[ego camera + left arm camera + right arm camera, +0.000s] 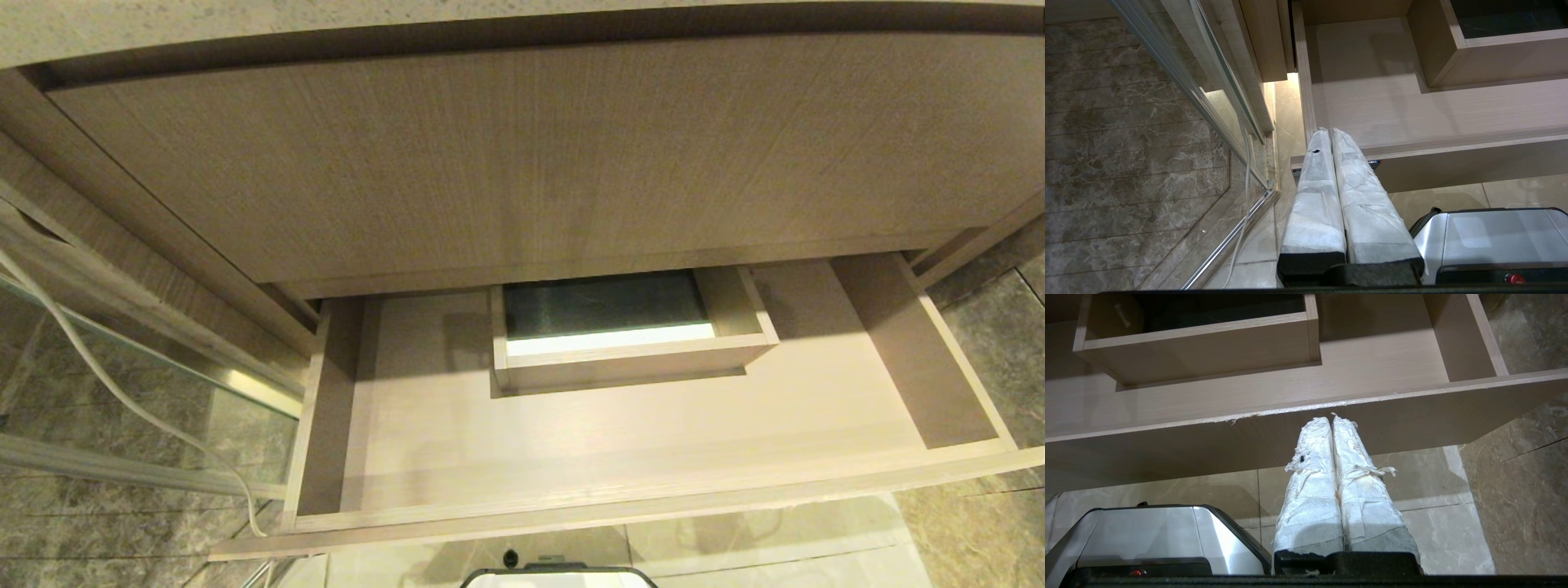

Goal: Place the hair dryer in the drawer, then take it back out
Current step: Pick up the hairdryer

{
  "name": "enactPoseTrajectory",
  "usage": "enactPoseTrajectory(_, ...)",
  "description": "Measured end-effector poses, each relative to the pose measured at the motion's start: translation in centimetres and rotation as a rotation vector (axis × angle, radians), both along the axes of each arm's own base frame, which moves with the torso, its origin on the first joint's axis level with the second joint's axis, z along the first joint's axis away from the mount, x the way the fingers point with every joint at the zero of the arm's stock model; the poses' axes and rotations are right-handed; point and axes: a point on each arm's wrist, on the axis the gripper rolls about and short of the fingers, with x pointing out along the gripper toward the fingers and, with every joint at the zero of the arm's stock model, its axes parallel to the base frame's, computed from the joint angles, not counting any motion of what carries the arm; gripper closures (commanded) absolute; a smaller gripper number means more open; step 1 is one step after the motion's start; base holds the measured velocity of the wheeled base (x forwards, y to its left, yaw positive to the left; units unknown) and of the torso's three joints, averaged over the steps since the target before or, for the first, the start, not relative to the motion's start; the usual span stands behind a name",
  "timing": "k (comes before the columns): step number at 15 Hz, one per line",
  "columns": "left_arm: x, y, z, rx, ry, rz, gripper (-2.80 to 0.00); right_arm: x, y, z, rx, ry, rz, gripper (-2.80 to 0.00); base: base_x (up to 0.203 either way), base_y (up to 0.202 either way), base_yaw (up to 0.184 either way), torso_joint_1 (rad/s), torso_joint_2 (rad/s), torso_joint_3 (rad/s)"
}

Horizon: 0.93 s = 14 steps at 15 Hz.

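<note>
Pincer [1331, 420] (closed) before wood-grain drawer [1290, 396]

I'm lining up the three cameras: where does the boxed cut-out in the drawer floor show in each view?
Head view: boxed cut-out at centre, against the drawer's back.
Left wrist view: cut-out at the upper right corner.
Right wrist view: cut-out at the upper left.
Shared landmark: the drawer's narrow front strip, in all three.
</note>
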Motion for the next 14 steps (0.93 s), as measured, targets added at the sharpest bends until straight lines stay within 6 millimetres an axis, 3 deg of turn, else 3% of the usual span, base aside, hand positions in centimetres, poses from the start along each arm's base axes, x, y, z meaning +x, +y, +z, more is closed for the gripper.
enactPoseTrajectory(14,0.00,0.00,0.00,-0.001,0.000,0.000,0.00,0.00,0.01,-0.01,-0.009,0.002,0.002,0.00,0.000,0.000,0.000,0.000,0.00,0.000)
